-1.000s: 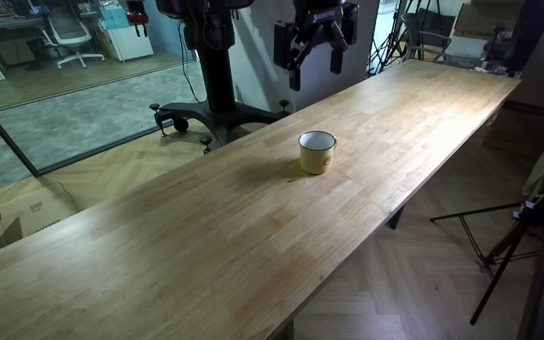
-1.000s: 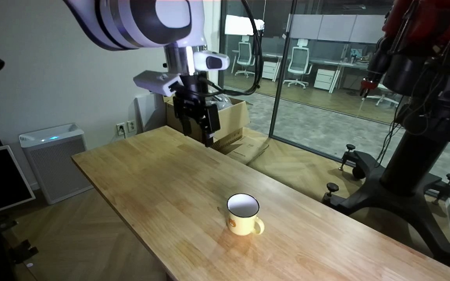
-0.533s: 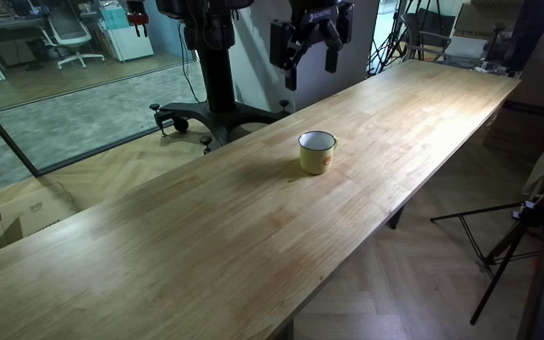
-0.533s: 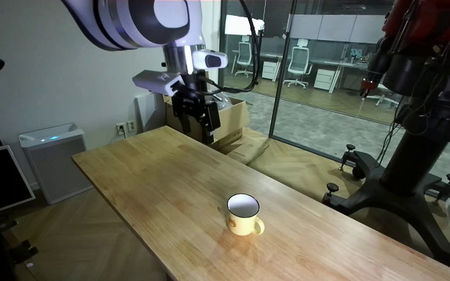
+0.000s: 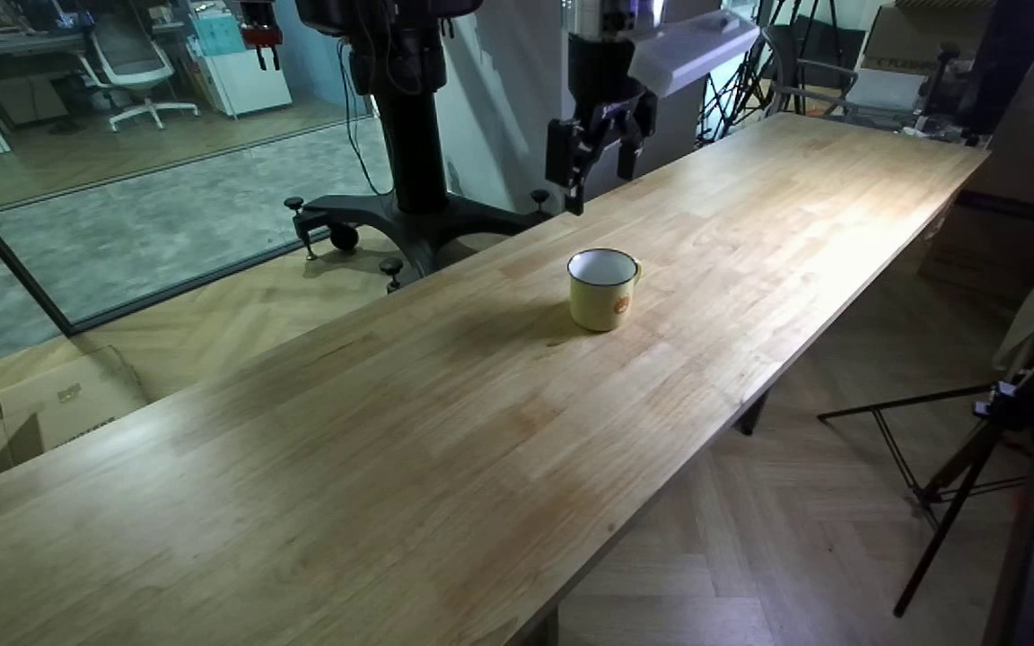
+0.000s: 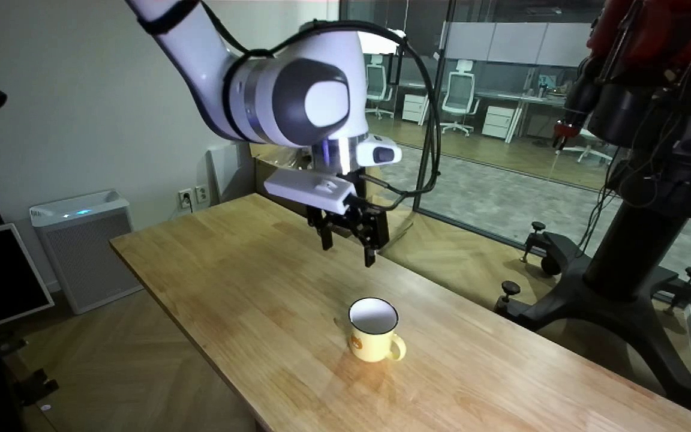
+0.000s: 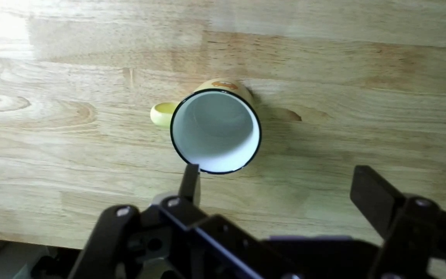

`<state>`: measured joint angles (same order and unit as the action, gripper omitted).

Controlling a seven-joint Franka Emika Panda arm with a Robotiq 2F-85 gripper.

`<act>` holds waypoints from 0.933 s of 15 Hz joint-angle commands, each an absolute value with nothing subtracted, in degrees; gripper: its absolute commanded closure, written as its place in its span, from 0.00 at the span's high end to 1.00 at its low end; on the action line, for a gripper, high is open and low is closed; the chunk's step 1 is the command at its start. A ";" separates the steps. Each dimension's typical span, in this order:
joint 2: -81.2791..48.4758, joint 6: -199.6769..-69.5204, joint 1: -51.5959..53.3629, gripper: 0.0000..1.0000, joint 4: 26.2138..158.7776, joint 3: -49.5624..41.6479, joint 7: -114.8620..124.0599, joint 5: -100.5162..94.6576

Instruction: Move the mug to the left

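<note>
Yellow mug [image 6: 369,348] upright on the worktop [image 6: 231,264], below the end effector [image 6: 348,252] and apart from it.
In the wrist view it sits ahead of the fingers [image 7: 376,197], nearer one than the other, its handle [image 7: 161,119] turned away from the gap; one fingertip [image 7: 190,179] overlaps the mug there, while both exterior views show space between. The end effector hangs with fingers spread wide, holding nothing.

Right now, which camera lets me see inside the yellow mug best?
The wrist view, because it looks down into the mug, so the white inside shows big. Both exterior views look in from a slant: the mug is smaller there, showing its outside and less of its inside.
</note>
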<state>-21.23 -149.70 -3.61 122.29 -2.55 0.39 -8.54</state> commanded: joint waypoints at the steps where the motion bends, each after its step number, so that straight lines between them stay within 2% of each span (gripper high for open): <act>1: -29.44 -147.76 -5.03 1.00 113.91 -2.08 -6.39 -7.15; 2: -31.28 -146.13 -4.95 1.00 112.01 -2.28 -6.81 -7.13; 3: -27.24 -148.81 -4.31 1.00 117.30 -2.93 -5.07 -7.53; 14: -42.53 -138.71 -5.20 1.00 101.17 -1.75 -6.70 -4.49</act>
<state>-37.34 -142.48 -4.70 107.98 -2.25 -6.07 -5.82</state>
